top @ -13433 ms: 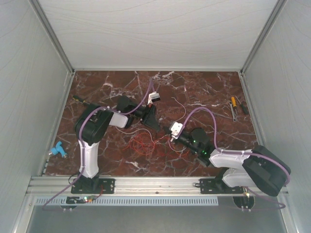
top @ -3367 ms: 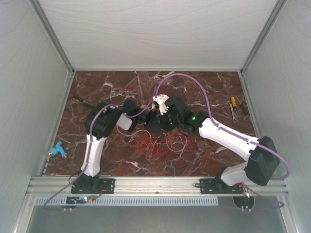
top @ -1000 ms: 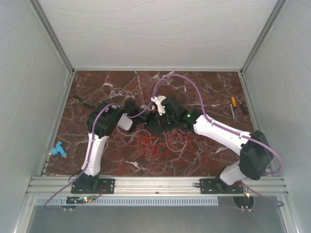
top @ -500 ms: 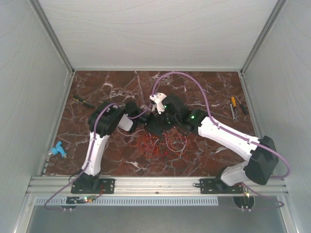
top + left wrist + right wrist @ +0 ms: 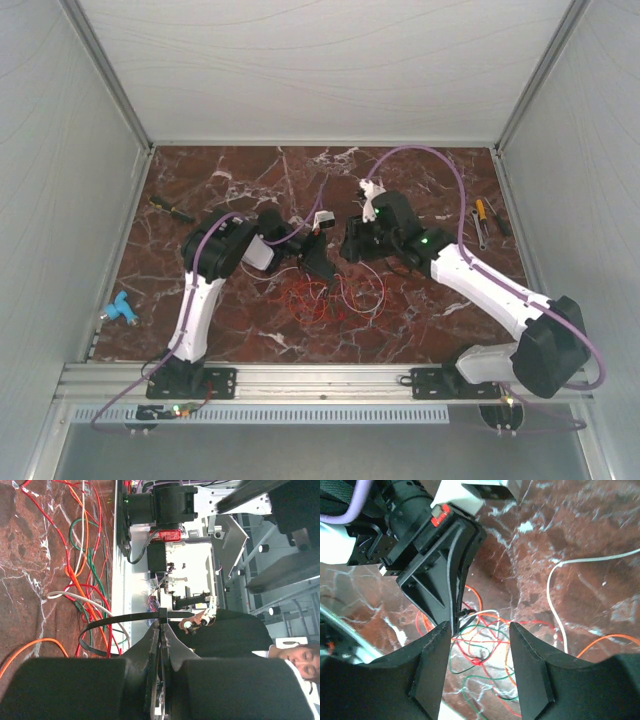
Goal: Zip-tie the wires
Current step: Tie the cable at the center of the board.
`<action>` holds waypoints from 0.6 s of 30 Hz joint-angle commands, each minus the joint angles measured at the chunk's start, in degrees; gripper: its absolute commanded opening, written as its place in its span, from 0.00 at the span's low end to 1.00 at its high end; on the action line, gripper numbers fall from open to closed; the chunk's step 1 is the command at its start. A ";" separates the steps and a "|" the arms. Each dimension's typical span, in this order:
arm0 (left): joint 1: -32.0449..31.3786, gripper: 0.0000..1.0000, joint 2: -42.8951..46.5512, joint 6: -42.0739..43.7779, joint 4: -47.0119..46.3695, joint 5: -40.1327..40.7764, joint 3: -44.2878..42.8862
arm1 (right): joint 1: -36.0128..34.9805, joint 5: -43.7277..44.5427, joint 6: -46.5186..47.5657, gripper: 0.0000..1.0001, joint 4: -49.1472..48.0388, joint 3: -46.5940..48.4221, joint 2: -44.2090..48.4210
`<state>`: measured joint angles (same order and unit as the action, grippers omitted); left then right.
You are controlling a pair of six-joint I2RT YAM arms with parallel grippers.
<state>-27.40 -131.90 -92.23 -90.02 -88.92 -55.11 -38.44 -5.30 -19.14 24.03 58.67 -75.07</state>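
The wires (image 5: 332, 297), thin red, orange, white and green loops, lie on the marble table between the arms; they also show in the left wrist view (image 5: 75, 575) and the right wrist view (image 5: 487, 645). My left gripper (image 5: 161, 626) is shut on the zip tie (image 5: 120, 618), a black strip bent into a loop around some wires, its tail through the head at my fingertips. In the top view the left gripper (image 5: 321, 270) is at the bundle's far edge. My right gripper (image 5: 480, 626) is open and empty, facing the left gripper (image 5: 445, 590) a short way off, right of it in the top view (image 5: 352, 240).
A yellow-handled screwdriver (image 5: 481, 212) and a wrench (image 5: 482, 236) lie at the right edge of the table. A blue object (image 5: 119, 308) sits at the near left, a dark tool (image 5: 170, 208) at the far left. White sheet walls in a metal frame enclose the table.
My right gripper has pulled back to the right, away from the left gripper and the zip tie, and now stands open. The left gripper stays put, holding the tie.
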 commanded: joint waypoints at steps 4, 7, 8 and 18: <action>0.15 0.00 0.85 2.62 -14.84 0.73 -1.57 | 6.39 -15.54 -12.59 0.48 -9.67 -6.82 1.59; 0.15 0.00 1.18 3.74 -14.84 1.47 -1.19 | 6.95 -15.36 -14.62 0.48 -9.85 -6.82 2.28; 0.15 0.00 1.31 4.58 -14.84 1.47 -0.94 | 6.92 -14.55 -15.64 0.48 -9.59 -6.70 2.36; 0.15 0.00 5.23 21.25 -14.84 0.35 2.29 | 15.05 -15.32 -29.15 0.49 6.87 -0.34 -0.75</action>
<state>-27.40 -129.75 -80.36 -89.95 -88.29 -52.97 -27.16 -17.78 -41.45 22.41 53.76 -74.48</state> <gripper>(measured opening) 0.003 0.497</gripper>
